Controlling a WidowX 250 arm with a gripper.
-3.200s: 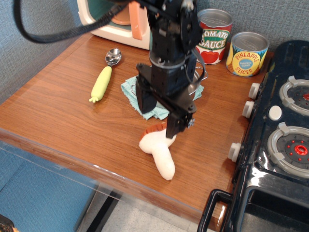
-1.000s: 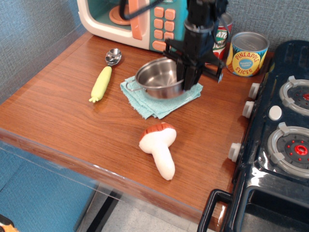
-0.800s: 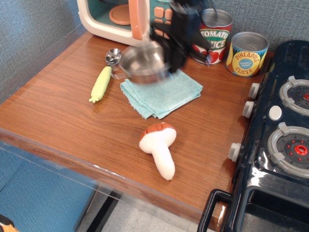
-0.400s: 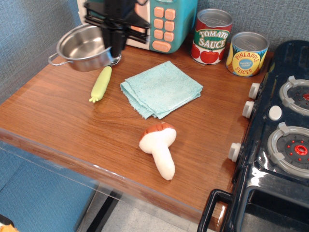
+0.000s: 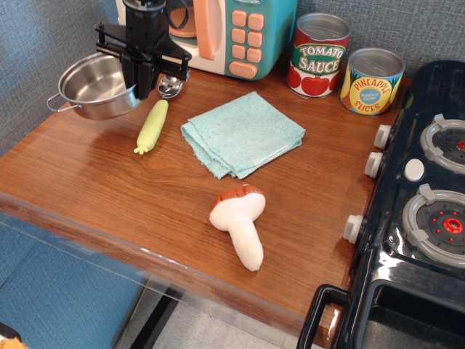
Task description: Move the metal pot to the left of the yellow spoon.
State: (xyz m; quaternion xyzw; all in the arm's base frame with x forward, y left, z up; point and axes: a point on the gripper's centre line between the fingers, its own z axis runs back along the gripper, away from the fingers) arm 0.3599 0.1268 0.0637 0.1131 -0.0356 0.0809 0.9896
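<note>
The metal pot (image 5: 94,87) is a shiny shallow steel pot with wire loop handles. It hangs tilted at the table's far left, just left of the yellow spoon (image 5: 153,122). My gripper (image 5: 140,86) is shut on the pot's right rim and holds it a little above the wood. The spoon lies on the table with its pale yellow-green handle toward the front and its silver bowl (image 5: 171,86) at the back, partly behind my gripper.
A folded teal cloth (image 5: 242,133) lies mid-table. A white mushroom toy (image 5: 240,222) lies nearer the front. A toy microwave (image 5: 218,33) and two tin cans (image 5: 322,52) (image 5: 372,80) stand at the back. A black toy stove (image 5: 429,196) fills the right side.
My gripper has lifted the pot off the teal cloth and carried it left, past the spoon, and lowered it slightly at the table's left edge.
</note>
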